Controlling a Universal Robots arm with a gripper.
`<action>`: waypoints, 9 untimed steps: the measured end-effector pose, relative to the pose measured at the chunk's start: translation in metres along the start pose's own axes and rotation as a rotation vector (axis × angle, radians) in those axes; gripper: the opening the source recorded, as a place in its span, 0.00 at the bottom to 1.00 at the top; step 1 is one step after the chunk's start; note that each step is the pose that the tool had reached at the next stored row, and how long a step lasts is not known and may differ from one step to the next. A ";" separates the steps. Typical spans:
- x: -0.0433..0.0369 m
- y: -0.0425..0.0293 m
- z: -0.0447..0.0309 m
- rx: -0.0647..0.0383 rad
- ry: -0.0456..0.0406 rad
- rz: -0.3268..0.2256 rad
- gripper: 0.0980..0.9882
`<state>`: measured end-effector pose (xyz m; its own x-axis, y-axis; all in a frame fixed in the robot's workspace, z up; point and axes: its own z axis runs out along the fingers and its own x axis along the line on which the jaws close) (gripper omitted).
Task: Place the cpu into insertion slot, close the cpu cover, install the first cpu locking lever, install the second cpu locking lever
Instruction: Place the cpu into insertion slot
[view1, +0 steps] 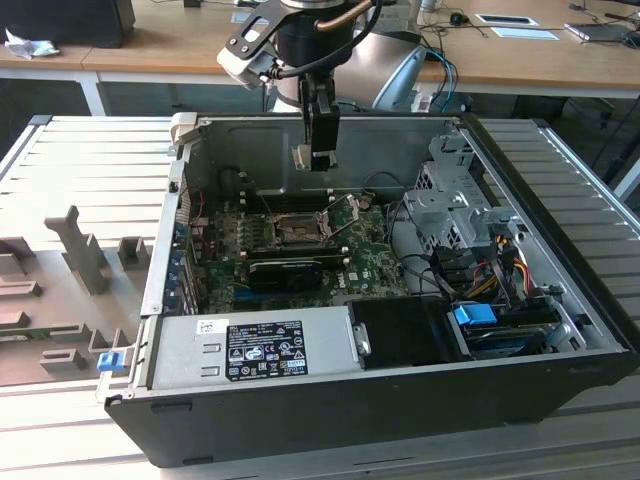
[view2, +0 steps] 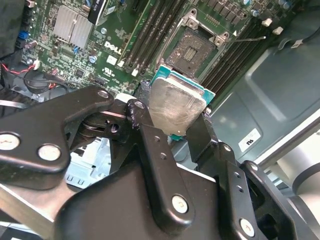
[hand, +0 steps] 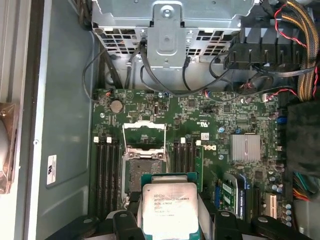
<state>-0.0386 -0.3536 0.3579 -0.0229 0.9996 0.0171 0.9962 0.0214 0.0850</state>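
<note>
Exterior view: my gripper (view1: 315, 160) is clamped on the cpu (view1: 303, 157), hanging well above the board (view1: 372, 265) w/ the insertion slot (view1: 298, 232) at approx 6 o'clock from it, cpu cover (view1: 345, 212) raised

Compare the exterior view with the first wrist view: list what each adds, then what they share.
Exterior view: the arm, the whole case and the power supply. First wrist view: print on the cpu, a finned heatsink and a coin battery. Both: the gripper shut on the cpu, above the board, with the insertion slot bare and the cpu cover open.
</note>
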 end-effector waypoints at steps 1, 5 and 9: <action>0.0000 0.0000 0.0003 0.000 -0.0001 0.002 0.49; 0.0000 -0.0002 0.0022 0.000 -0.0006 0.008 0.49; -0.0001 -0.0004 0.0043 0.000 -0.0010 0.011 0.49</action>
<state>-0.0387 -0.3536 0.3535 -0.0115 0.9998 0.0171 0.9963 0.0100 0.0850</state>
